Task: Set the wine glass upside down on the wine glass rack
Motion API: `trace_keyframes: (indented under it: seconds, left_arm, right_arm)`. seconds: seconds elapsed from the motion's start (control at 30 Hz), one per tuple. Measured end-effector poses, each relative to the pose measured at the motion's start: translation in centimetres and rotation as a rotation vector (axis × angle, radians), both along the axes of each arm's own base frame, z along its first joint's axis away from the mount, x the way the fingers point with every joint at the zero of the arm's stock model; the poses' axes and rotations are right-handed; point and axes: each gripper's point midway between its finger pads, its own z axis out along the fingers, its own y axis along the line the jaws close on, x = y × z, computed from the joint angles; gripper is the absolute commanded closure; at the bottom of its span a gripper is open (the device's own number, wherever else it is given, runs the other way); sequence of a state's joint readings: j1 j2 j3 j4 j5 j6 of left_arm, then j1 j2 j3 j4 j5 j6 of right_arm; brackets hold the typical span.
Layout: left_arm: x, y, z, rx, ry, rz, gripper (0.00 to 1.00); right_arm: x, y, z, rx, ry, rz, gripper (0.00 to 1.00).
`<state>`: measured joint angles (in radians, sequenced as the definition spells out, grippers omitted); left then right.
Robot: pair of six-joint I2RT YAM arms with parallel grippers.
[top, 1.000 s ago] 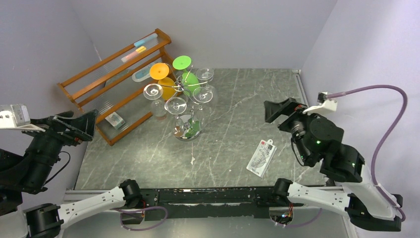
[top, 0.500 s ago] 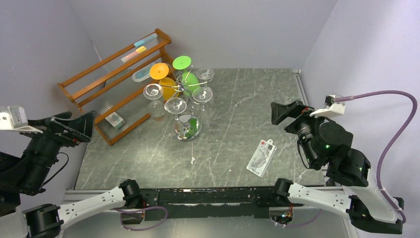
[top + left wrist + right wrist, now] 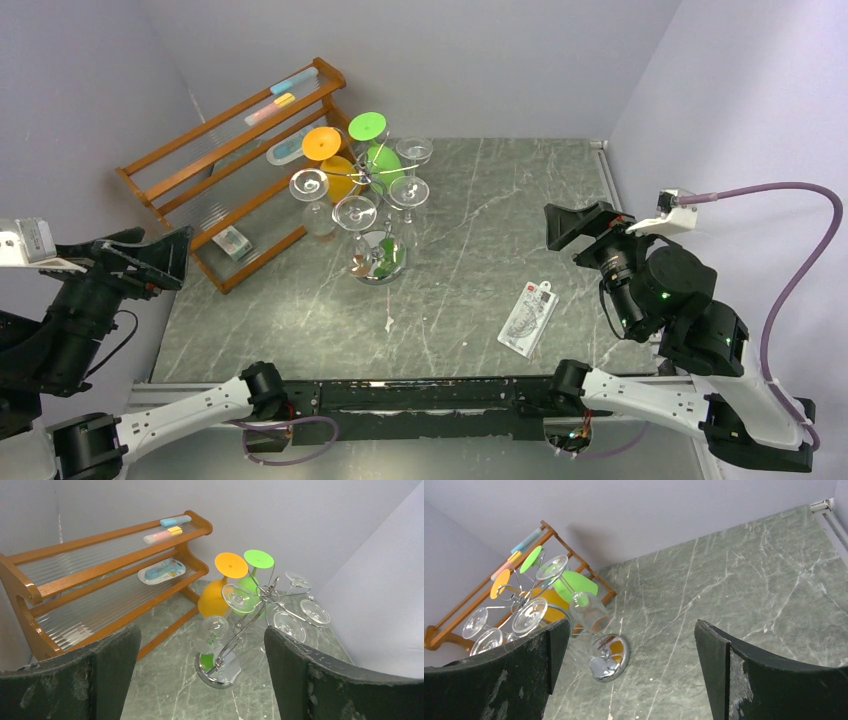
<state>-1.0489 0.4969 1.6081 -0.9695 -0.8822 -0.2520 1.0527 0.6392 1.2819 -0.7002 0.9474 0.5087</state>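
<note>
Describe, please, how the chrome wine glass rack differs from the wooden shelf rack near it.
The wine glass rack is shiny chrome wire on a round base; the wooden shelf rack is brown, with slanted ribbed clear shelves. The wine glass rack carries upside-down glasses, an orange glass and a green glass among clear ones; the wooden shelf rack holds small flat packets. Both stand on the marbled table.

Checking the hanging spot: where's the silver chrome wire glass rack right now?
In the top view the silver chrome wire glass rack stands left of centre on the marble table, just right of the brown wooden shelf rack.
</note>
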Motion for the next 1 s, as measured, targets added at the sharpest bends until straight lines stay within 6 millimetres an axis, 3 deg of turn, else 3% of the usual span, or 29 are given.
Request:
trace_keyframes:
  seconds: [1.0]
  left_arm:
    - [0.2, -0.6, -0.6, 0.017, -0.006, -0.012, 0.03]
  right_arm:
    - [-0.1, 1.5, -0.6, -0.009, -0.008, 0.070, 0.00]
